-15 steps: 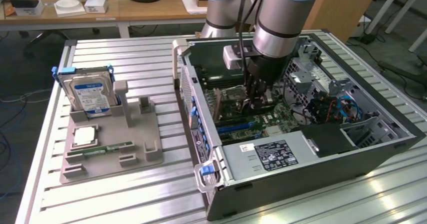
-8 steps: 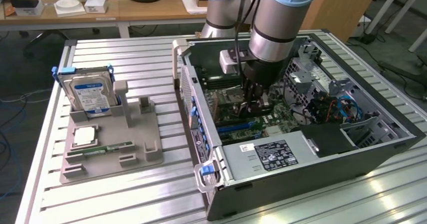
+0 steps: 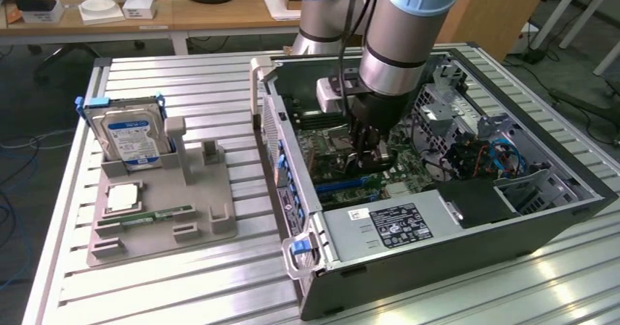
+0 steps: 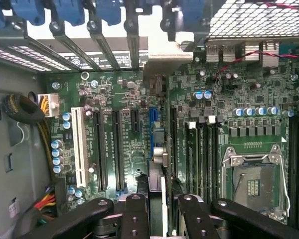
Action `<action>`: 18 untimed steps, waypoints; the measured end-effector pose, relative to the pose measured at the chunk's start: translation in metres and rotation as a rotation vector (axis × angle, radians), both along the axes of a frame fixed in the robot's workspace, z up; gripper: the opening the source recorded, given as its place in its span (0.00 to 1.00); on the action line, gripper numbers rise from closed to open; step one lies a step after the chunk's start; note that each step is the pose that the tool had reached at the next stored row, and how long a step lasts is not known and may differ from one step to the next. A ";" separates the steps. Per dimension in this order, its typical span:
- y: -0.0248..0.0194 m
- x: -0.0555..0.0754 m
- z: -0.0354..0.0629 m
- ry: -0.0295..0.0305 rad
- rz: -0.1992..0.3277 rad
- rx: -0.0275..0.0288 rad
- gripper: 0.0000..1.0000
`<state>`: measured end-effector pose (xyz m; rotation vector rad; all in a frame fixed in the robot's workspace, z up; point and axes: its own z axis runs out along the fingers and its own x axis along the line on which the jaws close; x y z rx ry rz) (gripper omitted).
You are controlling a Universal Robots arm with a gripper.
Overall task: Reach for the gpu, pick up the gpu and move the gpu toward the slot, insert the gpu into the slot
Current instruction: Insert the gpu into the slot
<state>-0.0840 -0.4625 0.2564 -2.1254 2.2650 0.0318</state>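
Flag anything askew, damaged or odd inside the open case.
Nothing stands out. The gpu, clamped edge-on in the gripper, runs parallel to the slots on the motherboard, not skewed. The CPU socket is bare, with no damage visible.

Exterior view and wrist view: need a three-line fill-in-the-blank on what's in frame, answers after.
1. The jaws hold the ___ edge-on above the motherboard.
2. The hard drive stands ___ in the grey fixture.
3. Its label is coloured ___.

Missing words: gpu; upright; blue.
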 end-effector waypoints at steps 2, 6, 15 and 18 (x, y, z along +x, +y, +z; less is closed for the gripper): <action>-0.0002 -0.003 -0.0010 0.0000 0.000 -0.0009 0.27; -0.0007 -0.008 -0.0024 0.0001 0.000 -0.0021 0.27; -0.0034 -0.013 -0.0046 0.0001 0.000 -0.0032 0.27; -0.0037 -0.013 -0.0056 0.0001 0.001 -0.0035 0.27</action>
